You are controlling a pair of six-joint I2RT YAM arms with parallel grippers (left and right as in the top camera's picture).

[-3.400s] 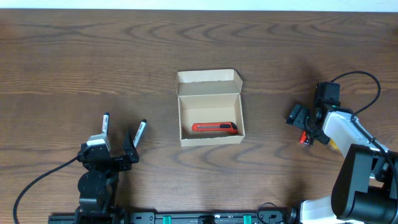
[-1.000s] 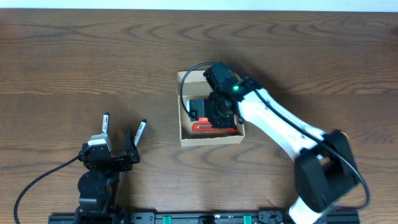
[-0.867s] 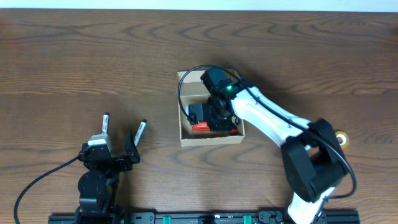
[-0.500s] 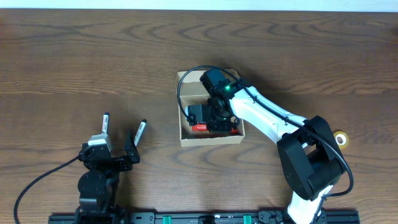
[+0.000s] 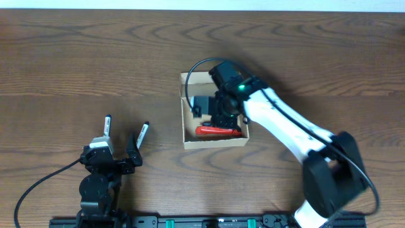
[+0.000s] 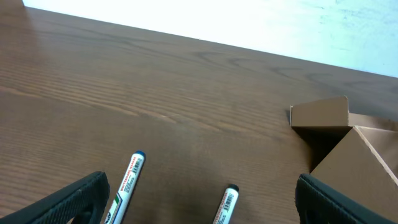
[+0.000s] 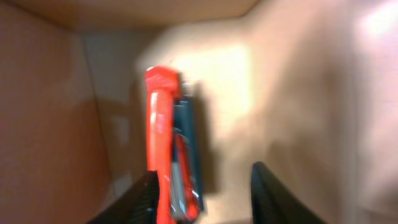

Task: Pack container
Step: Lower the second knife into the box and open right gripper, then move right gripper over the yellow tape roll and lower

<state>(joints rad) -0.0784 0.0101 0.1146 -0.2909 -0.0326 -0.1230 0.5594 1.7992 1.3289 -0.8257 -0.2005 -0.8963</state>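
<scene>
The container point(image 5: 214, 143), a small tan cardboard box with its flap lid open at the back, stands mid-table. A red utility knife point(image 5: 218, 131) lies flat on its floor near the front wall. My right gripper point(image 5: 215, 119) reaches down into the box just above the knife. In the right wrist view the knife point(image 7: 163, 143) lies by the left of the two fingers point(image 7: 144, 199), and the right gripper point(image 7: 208, 196) has its jaws apart, open and holding nothing. My left gripper point(image 5: 112, 152) rests wide open at the front left, away from the box point(image 6: 348, 146).
Two whiteboard markers point(image 5: 106, 126) point(image 5: 142, 134) lie on the table ahead of the left gripper point(image 6: 199, 208); the left wrist view shows one marker point(image 6: 127, 180) and the other marker point(image 6: 225, 205) between its fingers. The right arm's black cable point(image 5: 196, 69) loops over the box's back left corner.
The right gripper's jaws have spread apart inside the box and the wrist has drawn back slightly, uncovering more of the red knife. The left arm has not moved.
</scene>
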